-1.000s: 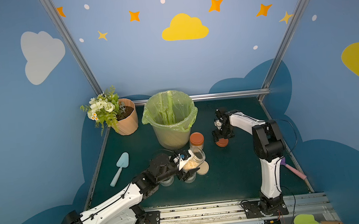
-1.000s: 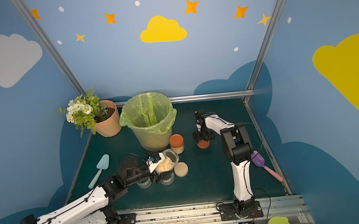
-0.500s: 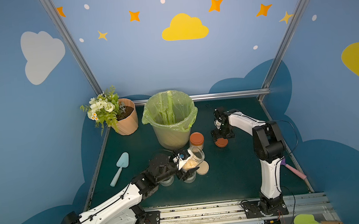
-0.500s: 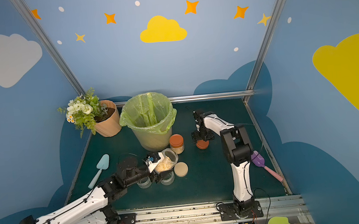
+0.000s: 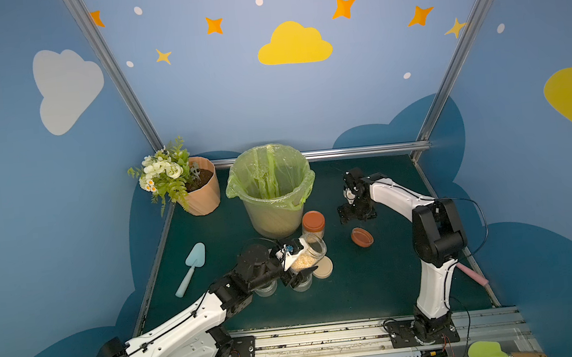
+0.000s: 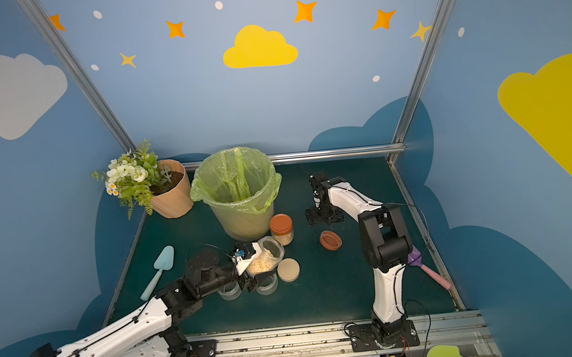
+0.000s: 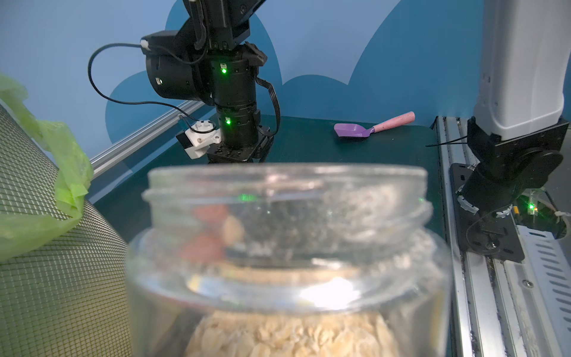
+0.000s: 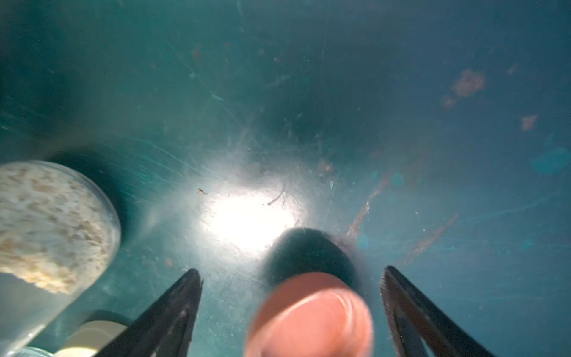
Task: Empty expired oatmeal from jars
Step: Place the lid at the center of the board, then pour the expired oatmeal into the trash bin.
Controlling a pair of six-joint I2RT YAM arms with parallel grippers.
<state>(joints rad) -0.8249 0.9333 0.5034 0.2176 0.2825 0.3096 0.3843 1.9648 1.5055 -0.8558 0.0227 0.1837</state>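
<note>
Oatmeal (image 7: 287, 337) fills the lower part of the open jar (image 7: 287, 235), which is pinched between the jaws of the left gripper (image 5: 299, 262). The jar is held off the mat (image 5: 325, 300) and tilted, its lidless mouth turned toward the far right side. Under that gripper and nearer the front edge, an empty jar (image 5: 266, 289) and a second empty jar (image 5: 302, 284) stand upright. A beige lid (image 5: 323, 267) lies flat just beside them.

Farther back and to the right is the orange lid (image 5: 362, 237), hollow side up at mat level. The right gripper (image 5: 356, 213) is just behind it with its jaws spread wide. In the right wrist view the lid is a blur between the two fingers (image 8: 173, 315) and touches neither. Whether it has fully settled on the mat cannot be told.

A second ago this gripper was closed around the lid. Now the jaws are parted and the lid sits free, a little nearer the front. The left gripper's hold and the jar's tilt look unchanged.

Behind the held jar, an orange-lidded jar (image 5: 313, 224) with oatmeal inside stands against the bin (image 5: 274, 220).
</note>
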